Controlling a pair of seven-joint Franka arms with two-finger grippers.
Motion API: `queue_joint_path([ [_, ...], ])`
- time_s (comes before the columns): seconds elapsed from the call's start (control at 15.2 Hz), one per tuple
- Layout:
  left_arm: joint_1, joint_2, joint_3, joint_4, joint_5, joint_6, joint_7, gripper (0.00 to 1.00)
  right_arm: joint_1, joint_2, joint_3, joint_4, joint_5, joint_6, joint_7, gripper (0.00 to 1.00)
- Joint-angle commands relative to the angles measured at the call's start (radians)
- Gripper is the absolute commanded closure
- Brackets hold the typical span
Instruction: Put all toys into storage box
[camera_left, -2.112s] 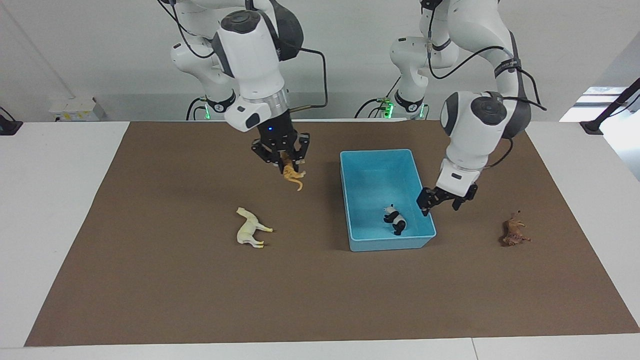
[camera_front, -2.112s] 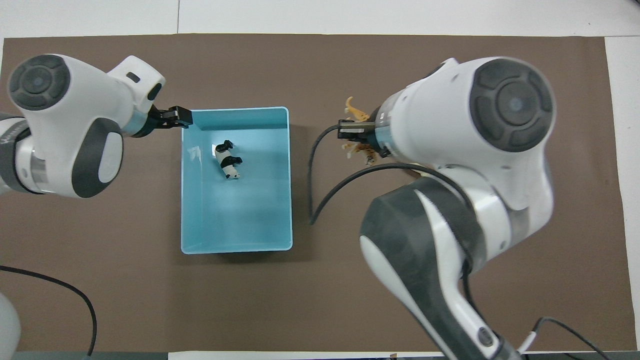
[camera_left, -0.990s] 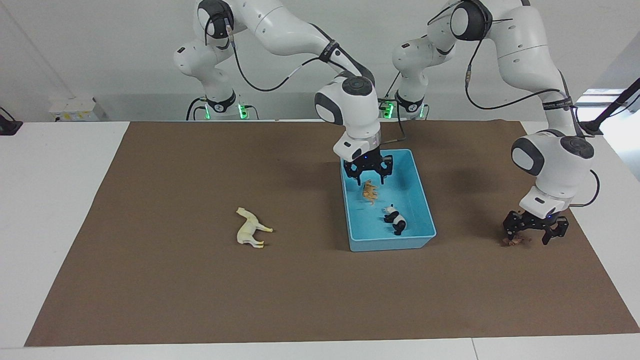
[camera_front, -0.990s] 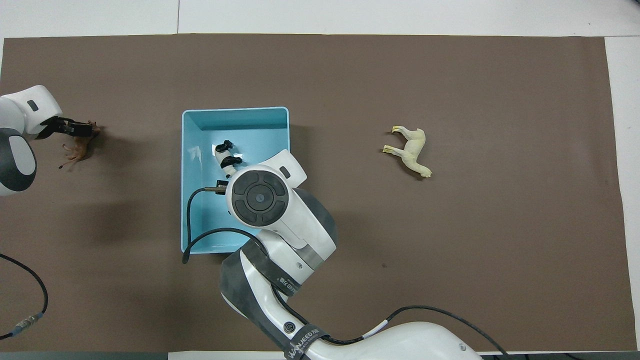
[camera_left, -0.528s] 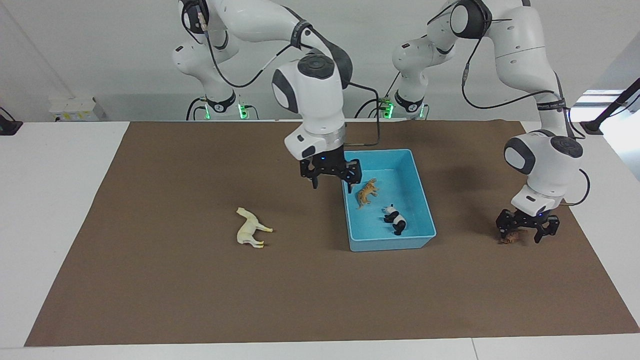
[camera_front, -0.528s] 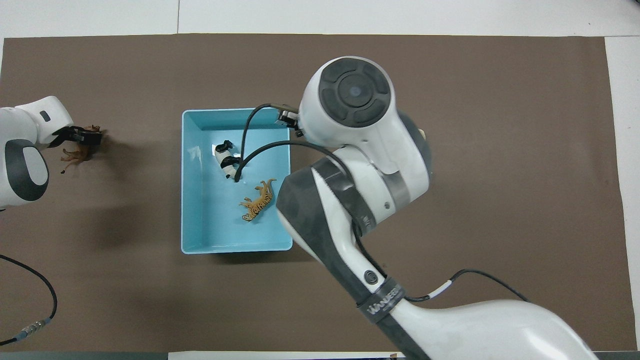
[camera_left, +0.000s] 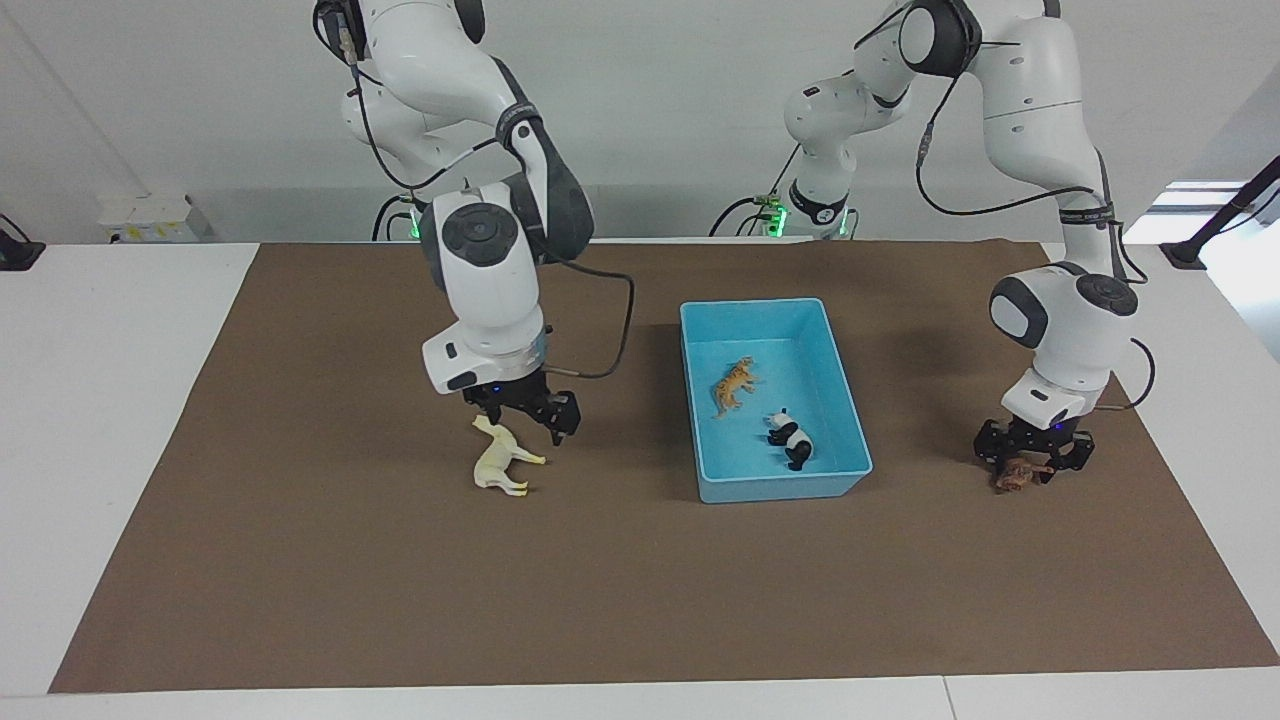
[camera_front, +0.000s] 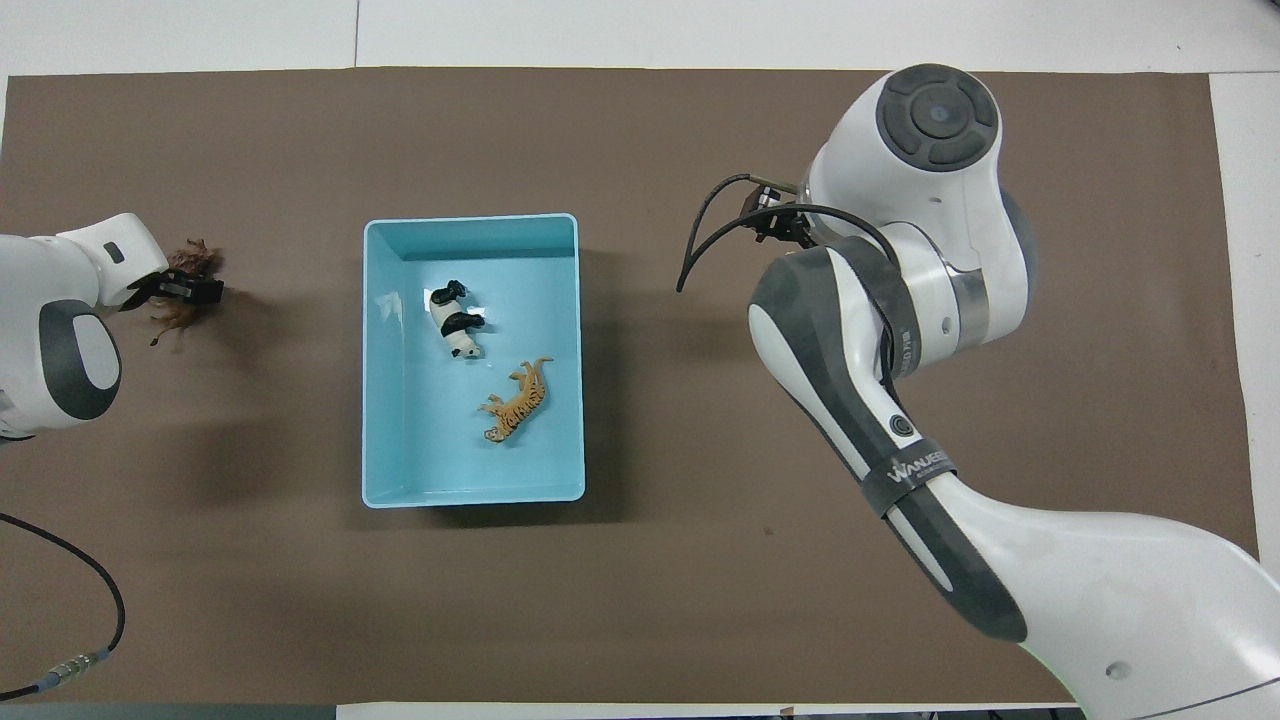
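Observation:
The light blue storage box (camera_left: 780, 489) (camera_front: 470, 218) stands mid-mat. In it lie the black-and-white panda (camera_left: 790, 438) (camera_front: 455, 322) and the orange tiger (camera_left: 734, 384) (camera_front: 515, 402). The cream-white horse (camera_left: 505, 460) lies on its side on the mat toward the right arm's end; the right arm hides it in the overhead view. My right gripper (camera_left: 527, 412) is open and empty well above the horse. My left gripper (camera_left: 1031, 452) (camera_front: 184, 291) is down on the brown lion (camera_left: 1016, 477) (camera_front: 172, 315), which lies on the mat toward the left arm's end.
A brown mat (camera_left: 640, 590) covers most of the white table (camera_left: 110, 330). The right arm's cable (camera_front: 705, 240) loops above the mat between the box and the horse.
My right gripper dropped the tiger into the box, then swung away to hang over the horse. My left gripper moved from the box to the lion and sank onto it.

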Motion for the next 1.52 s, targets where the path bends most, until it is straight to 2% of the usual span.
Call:
queue_joint_path([
  [0.0,-0.027,-0.012,0.012,0.035,-0.001,-0.069,-0.065,1.0,-0.032,-0.068,0.01,-0.191,-0.029,0.125,-0.029,0.0],
  [0.33,-0.203,-0.008,0.012,0.358,-0.011,-0.454,-0.412,1.0,-0.039,-0.045,0.01,-0.287,-0.036,0.259,-0.067,0.0],
  [0.46,-0.307,-0.017,0.008,0.44,-0.022,-0.562,-0.628,1.0,-0.047,-0.045,0.01,-0.327,-0.038,0.308,-0.083,0.0],
  [0.66,-0.484,-0.055,0.012,0.417,-0.005,-0.64,-0.897,1.0,-0.049,-0.027,0.01,-0.335,-0.052,0.345,-0.086,0.0],
  [0.86,-0.58,-0.127,0.012,0.25,0.016,-0.617,-1.02,1.0,-0.047,-0.01,0.01,-0.35,-0.053,0.377,-0.089,0.0],
  [0.92,-0.596,-0.147,0.012,0.21,0.018,-0.626,-1.024,0.95,-0.047,-0.005,0.01,-0.353,-0.052,0.388,-0.087,0.0],
  [0.99,-0.596,-0.164,0.011,0.181,0.018,-0.637,-1.022,0.72,-0.047,0.001,0.01,-0.363,-0.052,0.411,-0.086,0.0],
  [1.06,-0.594,-0.179,0.011,0.166,0.018,-0.649,-1.021,0.21,-0.047,0.0,0.01,-0.381,-0.052,0.448,-0.087,0.05],
  [1.12,-0.585,-0.196,0.009,0.162,0.018,-0.665,-1.015,0.0,-0.047,0.0,0.01,-0.39,-0.052,0.466,-0.087,0.43],
  [1.19,-0.578,-0.216,0.012,0.167,0.018,-0.689,-1.015,0.0,-0.042,0.0,0.01,-0.389,-0.052,0.456,-0.081,0.99],
  [1.32,-0.553,-0.256,0.014,0.173,0.016,-0.723,-1.013,0.0,-0.033,-0.003,0.01,-0.369,-0.052,0.41,-0.075,1.0],
  [1.45,-0.497,-0.309,0.015,0.173,0.018,-0.766,-0.996,0.0,-0.03,-0.006,0.01,-0.291,-0.052,0.292,-0.075,1.0],
])
